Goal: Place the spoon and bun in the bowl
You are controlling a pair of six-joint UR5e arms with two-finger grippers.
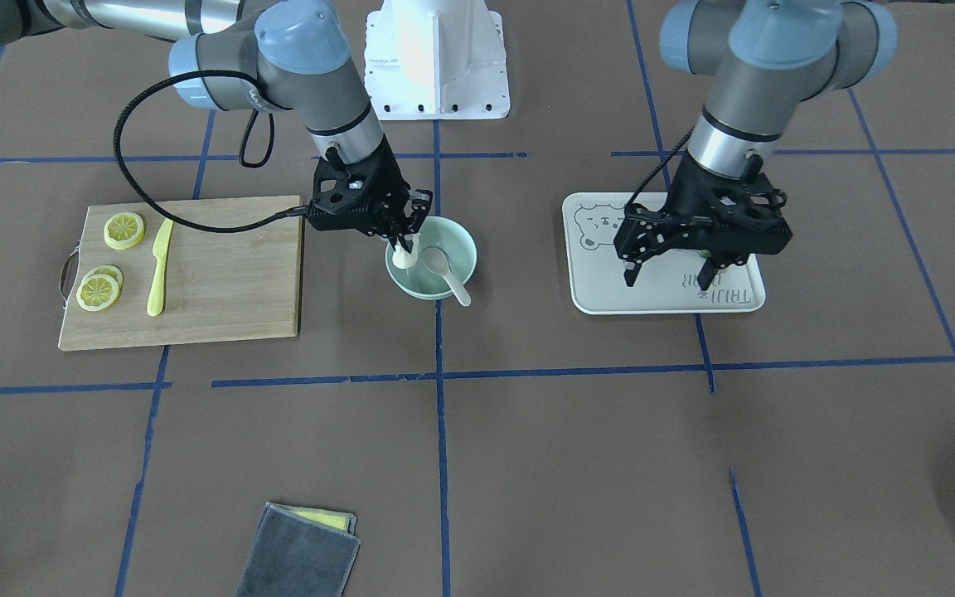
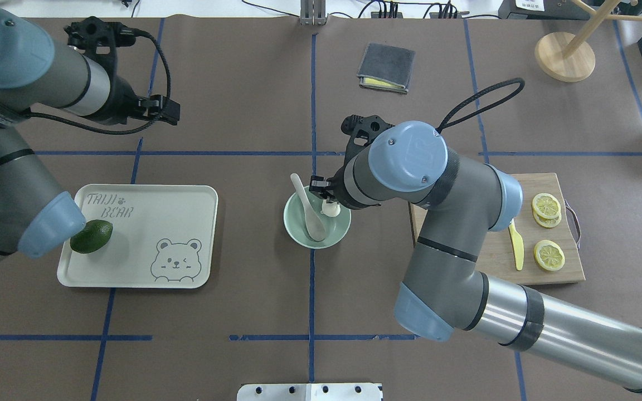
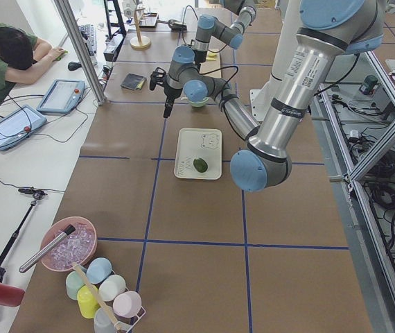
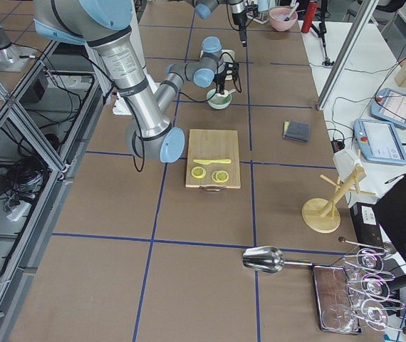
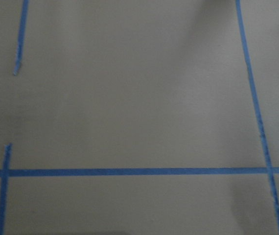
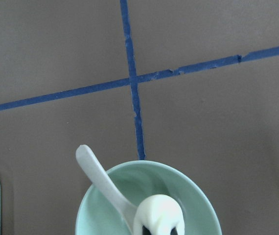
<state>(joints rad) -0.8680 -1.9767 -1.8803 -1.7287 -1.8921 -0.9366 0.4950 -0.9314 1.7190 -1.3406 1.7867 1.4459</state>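
**Right arm.** The right fingers [image 1: 396, 236] are closed on the bun [image 6: 158, 214], gripping it from either side. The bun hangs inside the outline of the bowl [image 1: 462, 245], toward the side of the bowl at the robot's right. Contact between the bun and the bowl floor cannot be determined. Which way the bun's pinched top faces cannot be determined either.

**Spoon.** The spoon [image 1: 448, 279] lies in the bowl. Its scoop rests on the bowl floor just beside the bun, hollow side up. Its handle leans on the rim and projects past it. The long axis runs diagonally, and the handle points away from the robot and slightly toward the robot's left.

**Bowl.** It stands upright on the surface on a single blue tape line, between crossings.

**Left arm.** The left fingers [image 1: 630, 272] are spread wide apart and hold nothing. They are raised above the bare table, beyond the tray's far edge.

**Other items.** A dark green fruit [image 2: 91, 236] lies on the tray near one end. The cutting board [image 1: 229, 274] sits well apart from the tray, on the opposite side of the bowl
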